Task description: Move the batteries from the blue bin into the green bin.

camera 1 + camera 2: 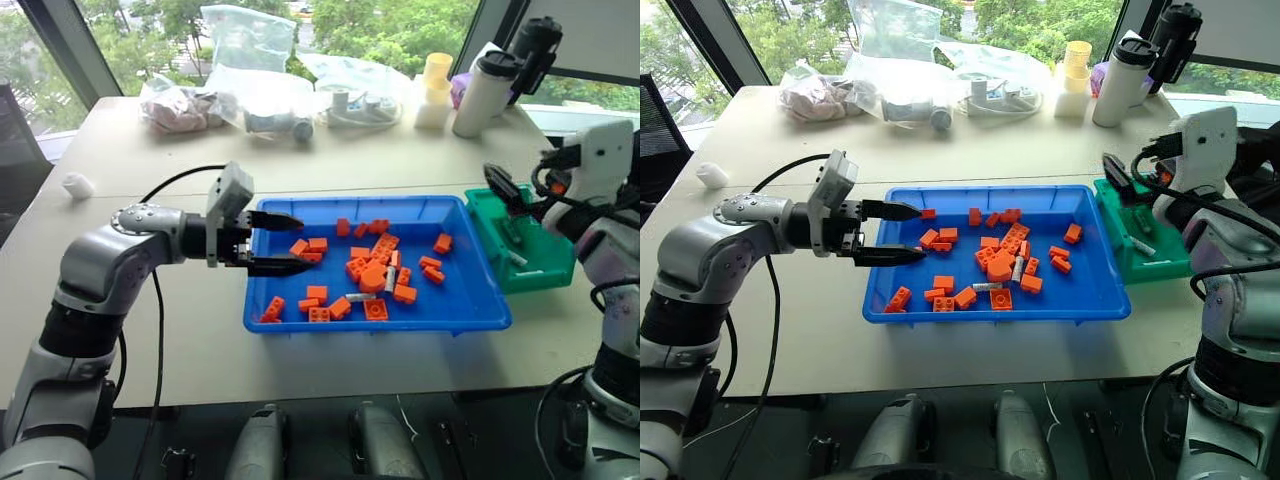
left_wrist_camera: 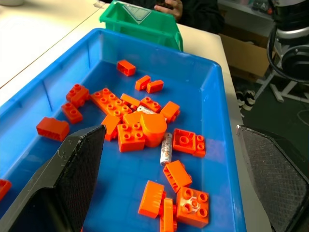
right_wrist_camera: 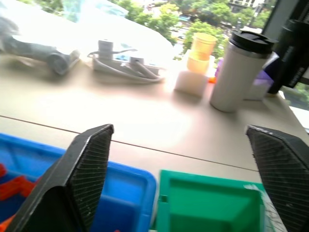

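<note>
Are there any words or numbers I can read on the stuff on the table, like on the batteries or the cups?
No text reads clearly.
battery in the blue bin: faint markings on its wrap, too blurred to read.
white tumbler: no print visible.
black bottle: small pale print, too blurred to read.
green bin: a pale label with faint markings, too blurred to read.
orange bricks: studs only, no lettering legible.

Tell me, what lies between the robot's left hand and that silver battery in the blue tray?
Orange bricks, seen from the left wrist, lie between the left hand and the battery.
</note>
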Controlling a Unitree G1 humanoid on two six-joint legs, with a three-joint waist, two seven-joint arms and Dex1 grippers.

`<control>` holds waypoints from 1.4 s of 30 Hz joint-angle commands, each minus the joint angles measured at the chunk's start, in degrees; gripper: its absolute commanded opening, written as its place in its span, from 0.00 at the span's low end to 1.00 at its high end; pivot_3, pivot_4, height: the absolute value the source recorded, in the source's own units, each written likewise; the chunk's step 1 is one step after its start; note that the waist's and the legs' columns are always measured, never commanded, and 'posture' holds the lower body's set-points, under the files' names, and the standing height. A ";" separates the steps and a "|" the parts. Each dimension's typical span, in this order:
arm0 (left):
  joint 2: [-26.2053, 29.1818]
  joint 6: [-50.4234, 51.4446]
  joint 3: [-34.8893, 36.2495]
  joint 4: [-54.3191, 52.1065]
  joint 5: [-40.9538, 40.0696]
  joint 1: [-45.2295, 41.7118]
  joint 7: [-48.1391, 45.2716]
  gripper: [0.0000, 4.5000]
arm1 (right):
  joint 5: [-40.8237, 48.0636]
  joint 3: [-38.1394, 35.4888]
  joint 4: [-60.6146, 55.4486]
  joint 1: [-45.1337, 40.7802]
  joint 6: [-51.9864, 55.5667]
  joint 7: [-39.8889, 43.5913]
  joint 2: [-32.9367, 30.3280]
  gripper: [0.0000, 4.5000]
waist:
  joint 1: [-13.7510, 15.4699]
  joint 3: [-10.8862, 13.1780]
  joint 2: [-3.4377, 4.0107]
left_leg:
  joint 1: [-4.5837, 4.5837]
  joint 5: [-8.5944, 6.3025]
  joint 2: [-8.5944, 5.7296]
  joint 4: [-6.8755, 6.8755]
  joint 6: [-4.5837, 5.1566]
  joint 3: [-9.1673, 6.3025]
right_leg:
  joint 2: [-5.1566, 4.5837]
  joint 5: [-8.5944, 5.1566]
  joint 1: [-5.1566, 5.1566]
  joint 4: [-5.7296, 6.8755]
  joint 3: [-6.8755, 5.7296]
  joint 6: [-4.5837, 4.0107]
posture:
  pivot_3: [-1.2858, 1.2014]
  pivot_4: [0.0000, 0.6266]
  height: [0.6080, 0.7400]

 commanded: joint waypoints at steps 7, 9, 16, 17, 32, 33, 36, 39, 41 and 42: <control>1.49 -0.11 2.01 -2.49 -0.52 0.83 -1.28 1.00 | 16.26 10.96 -7.64 5.86 8.58 15.81 -11.12 0.99 | 0.18 0.01 -0.01 | -0.01 -0.01 -0.16 0.08 0.01 0.02 | -0.20 0.00 0.15 -0.13 -0.03 0.01 | 0.52 0.24 1.00; 1.53 0.14 2.40 -3.33 -0.74 1.55 -0.81 1.00 | 12.96 17.54 -4.05 3.81 4.44 19.57 -13.84 0.99 | 0.11 0.01 -0.01 | 0.01 -0.01 -0.14 0.08 0.01 0.01 | -0.17 0.00 0.15 -0.12 -0.04 0.01 | 0.52 0.24 1.00; 0.91 1.55 4.30 -5.82 -1.97 4.00 2.06 1.00 | 5.17 33.00 5.21 -6.37 -7.30 31.10 -15.52 0.99 | -0.11 0.01 -0.01 | 0.08 -0.01 -0.04 0.05 0.01 0.03 | -0.07 0.00 0.11 -0.09 -0.03 0.01 | 0.52 0.24 1.00; 0.90 1.67 4.58 -6.44 -2.05 4.60 2.45 1.00 | 4.24 34.61 6.35 -7.49 -8.48 32.33 -15.06 0.99 | -0.04 0.01 -0.01 | 0.07 -0.01 -0.05 0.05 0.01 0.03 | -0.09 0.00 0.11 -0.09 -0.03 0.01 | 0.52 0.24 1.00; 0.84 3.78 8.20 -9.85 -5.28 8.25 7.72 1.00 | -6.78 46.88 22.15 -14.72 -18.91 42.75 -7.85 0.99 | 0.04 0.02 -0.03 | 0.07 -0.01 -0.06 0.06 0.01 0.03 | -0.14 0.00 0.11 -0.08 -0.05 0.01 | 0.52 0.24 1.00; 0.88 3.78 8.17 -9.77 -5.30 8.17 7.77 1.00 | -7.21 47.33 22.64 -15.09 -19.25 43.36 -7.30 0.99 | 0.12 0.02 -0.03 | 0.07 -0.01 -0.07 0.06 0.01 0.03 | -0.15 0.00 0.11 -0.08 -0.05 0.01 | 0.52 0.24 1.00; 1.00 3.73 8.14 -9.70 -5.36 8.18 7.88 1.00 | -8.88 48.72 23.67 -15.79 -20.63 45.19 -6.31 0.99 | 0.12 0.02 -0.03 | 0.06 0.00 -0.09 0.06 0.00 0.03 | -0.18 0.00 0.11 -0.08 -0.05 0.01 | 0.52 0.24 1.00; 1.15 3.64 8.08 -9.67 -5.32 8.35 8.01 1.00 | -12.05 51.10 25.19 -16.04 -22.51 47.16 -6.68 0.99 | 0.11 0.02 -0.03 | 0.07 0.00 -0.09 0.06 0.00 0.02 | -0.17 0.00 0.11 -0.08 -0.06 0.01 | 0.52 0.24 1.00; 1.17 3.64 8.11 -9.67 -5.37 8.42 8.14 1.00 | -13.88 52.31 26.11 -16.01 -23.20 48.24 -7.07 0.99 | 0.14 0.02 -0.03 | 0.07 0.00 -0.09 0.06 0.00 0.02 | -0.17 0.00 0.11 -0.08 -0.07 0.01 | 0.52 0.24 1.00; 1.17 3.61 8.10 -9.59 -5.37 8.37 8.18 1.00 | -14.79 52.68 26.68 -15.98 -23.73 48.72 -7.11 0.99 | 0.12 0.02 -0.03 | 0.07 0.00 -0.09 0.06 0.00 0.03 | -0.18 0.00 0.11 -0.08 -0.07 0.01 | 0.52 0.24 1.00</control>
